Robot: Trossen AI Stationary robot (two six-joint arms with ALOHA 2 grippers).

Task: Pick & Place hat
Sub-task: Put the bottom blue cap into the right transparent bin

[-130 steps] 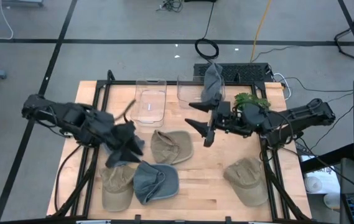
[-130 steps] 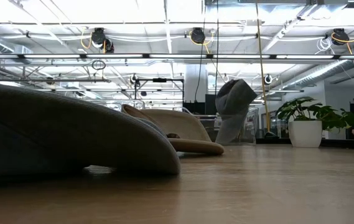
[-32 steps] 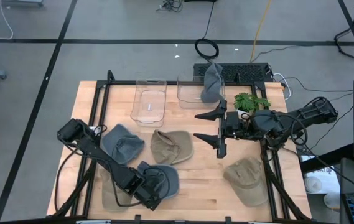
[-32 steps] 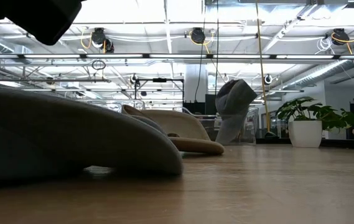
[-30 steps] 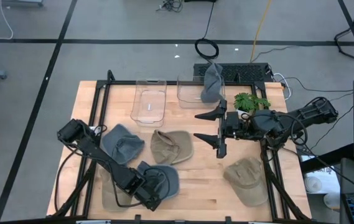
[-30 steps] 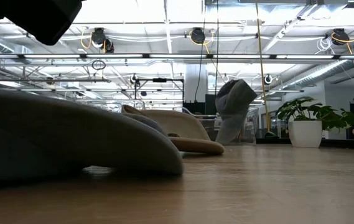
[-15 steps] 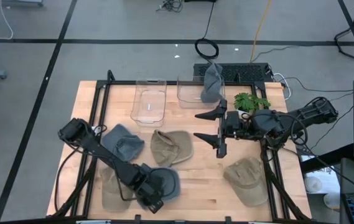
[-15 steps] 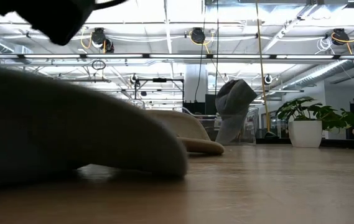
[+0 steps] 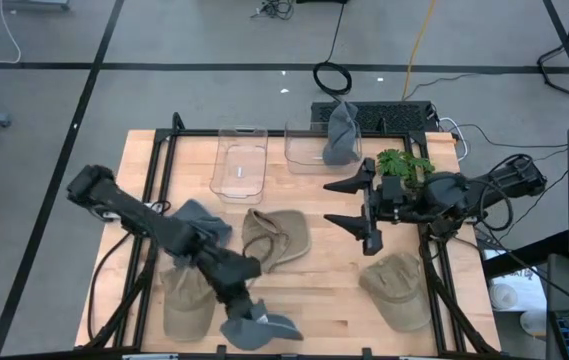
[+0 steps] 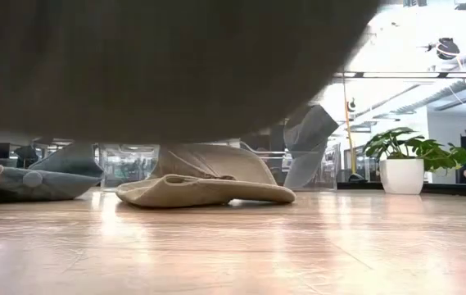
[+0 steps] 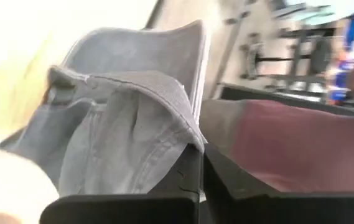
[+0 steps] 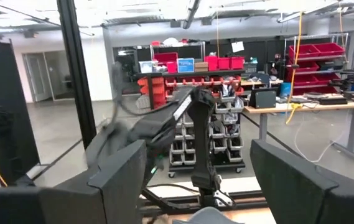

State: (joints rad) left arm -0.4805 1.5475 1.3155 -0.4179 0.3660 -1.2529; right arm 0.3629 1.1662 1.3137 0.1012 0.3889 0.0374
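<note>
Left end effector (image 9: 247, 325) clamped on grey hat (image 9: 259, 330), lifted at desk (image 9: 324, 290) front edge. Keep grip firm, carry high over tan hat (image 9: 276, 238). Right end effector (image 9: 364, 212) spread wide, hovering mid-desk.

Clear bins (image 9: 241, 165), potted plant (image 9: 402, 162)

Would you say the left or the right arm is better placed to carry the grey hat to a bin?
Left. Its gripper is already shut on the grey hat, lifted near the table's front edge. The right gripper hangs open and empty.
</note>
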